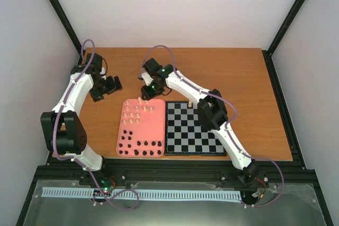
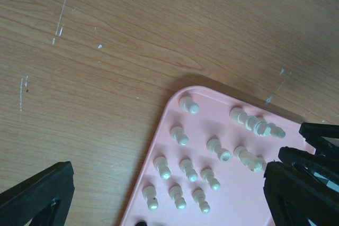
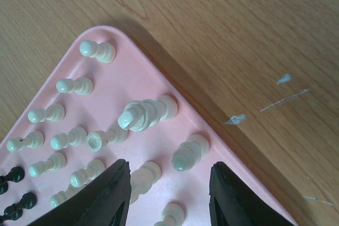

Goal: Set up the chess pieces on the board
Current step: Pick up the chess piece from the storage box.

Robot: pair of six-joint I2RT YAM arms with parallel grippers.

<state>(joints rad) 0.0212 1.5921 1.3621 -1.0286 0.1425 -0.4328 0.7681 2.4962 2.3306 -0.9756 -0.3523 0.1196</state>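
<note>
Pick-up of a cream piece from the tray is judged to be the step in hand. The right gripper hangs over the middle of the far edge of the plain pink rounded plastic tray. Its black fingers are spread and pinch nothing. One small cream-coloured chess piece stands in the gap, nearer the left-hand finger in the right wrist view. A round-headed cream piece stands just ahead of it, and a tall cream piece beyond that.

Location of parts:
- The other cream pieces occupy the far half of the tray.
- The black chess pieces occupy the near half.
- The flat black-and-grey checked chessboard lies just beside the tray on its right.
- A single cream piece stands at the board's far edge.

Recommended procedure:
1. Shift the gripper sideways until the chosen piece sits midway in the gap.
2. Lower until the pads face the stem, not the head.
3. Close gently, as so small and smooth a piece is likely to tip or slip out.
4. Lift straight up before crossing to the board, because the neighbouring pieces stand close.

The left gripper is likewise spread and holds nothing. It hangs near the tray's far left corner over the brown wooden table. It should stay out of the right arm's path.
</note>
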